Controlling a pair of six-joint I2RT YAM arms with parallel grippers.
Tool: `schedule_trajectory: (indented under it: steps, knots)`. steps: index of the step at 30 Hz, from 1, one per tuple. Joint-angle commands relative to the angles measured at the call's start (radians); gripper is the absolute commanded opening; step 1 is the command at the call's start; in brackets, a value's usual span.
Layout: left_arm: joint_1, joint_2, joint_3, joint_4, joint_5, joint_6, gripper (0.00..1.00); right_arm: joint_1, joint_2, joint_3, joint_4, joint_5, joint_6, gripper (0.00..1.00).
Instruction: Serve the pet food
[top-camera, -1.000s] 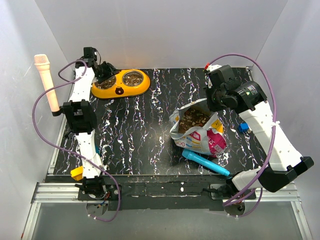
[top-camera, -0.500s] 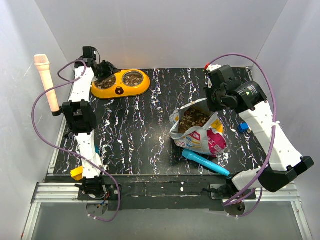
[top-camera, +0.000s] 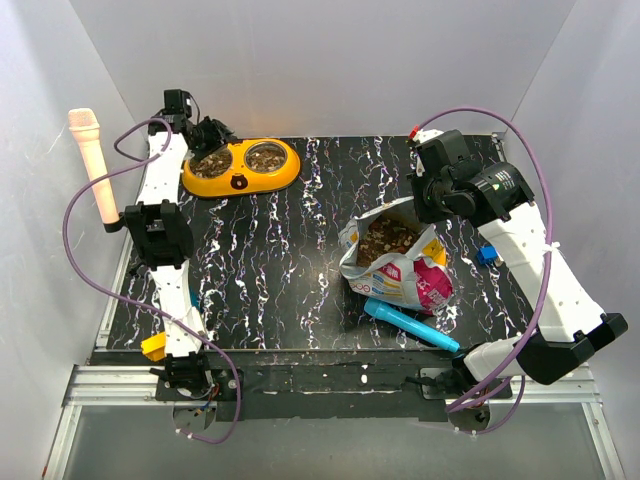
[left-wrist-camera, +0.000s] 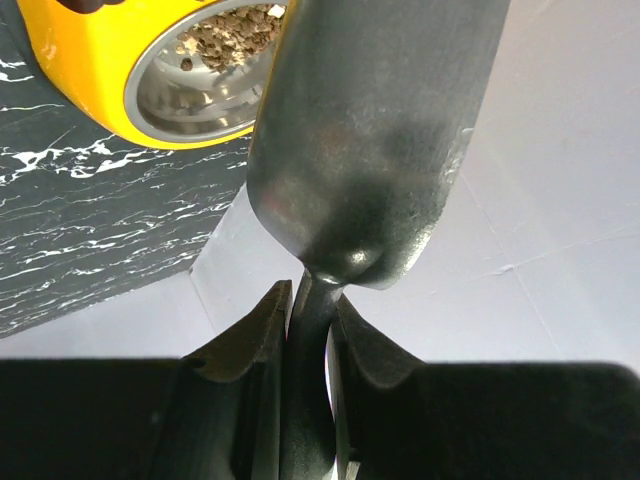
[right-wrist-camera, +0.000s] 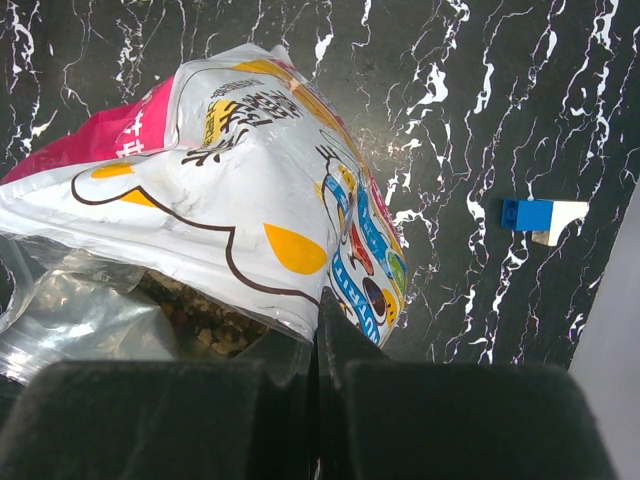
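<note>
The kibble is a loose heap of small dry nuggets. I judge it light, hard and free-rolling, too fine for either gripper to pinch, so it has to ride in a tool and be tipped out. Most of it lies in the open mouth of the pouch, which sits on the bench right of centre. More lies in both steel cups of the bowl at the far left. The left gripper is clamped on the thin handle of the scoop, its fingers pressed against both sides, and holds it over the bowl's left cup. Only the scoop's back shows, so I cannot tell whether it carries any kibble. The right gripper is closed on the pouch's upper edge, the film pinched flat between its jaws, which seems to hold the mouth open. The pouch looks like thin, slick, crinkly film that will sag and fold, so the rim is the sensible hold, and a hard pull could tip the heap out. The scoop is stiff smooth metal. Its narrow handle may twist in the grip under load, so level carrying matters.
</note>
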Motion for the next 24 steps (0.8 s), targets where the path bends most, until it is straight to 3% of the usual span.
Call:
schedule_trajectory:
  steps: [1, 12, 17, 19, 24]
  knots:
    - [0.004, -0.036, -0.002, 0.022, 0.025, -0.629, 0.00, -0.006, -0.073, 0.103, 0.147, 0.048, -0.003, 0.01]
    - [-0.001, -0.211, -0.247, 0.134, 0.004, -0.485, 0.00, -0.006, -0.073, 0.092, 0.153, 0.025, 0.003, 0.01]
    - [0.001, -0.335, -0.500, 0.430, -0.062, -0.502, 0.00, -0.005, -0.079, 0.090, 0.149, 0.008, 0.011, 0.01]
    - [0.005, -0.326, -0.519, 0.492, -0.012, -0.499, 0.00, -0.005, -0.084, 0.084, 0.149, 0.007, 0.011, 0.01]
    - [0.004, -0.324, -0.470, 0.449, 0.016, -0.408, 0.00, -0.003, -0.091, 0.083, 0.150, 0.010, 0.009, 0.01]
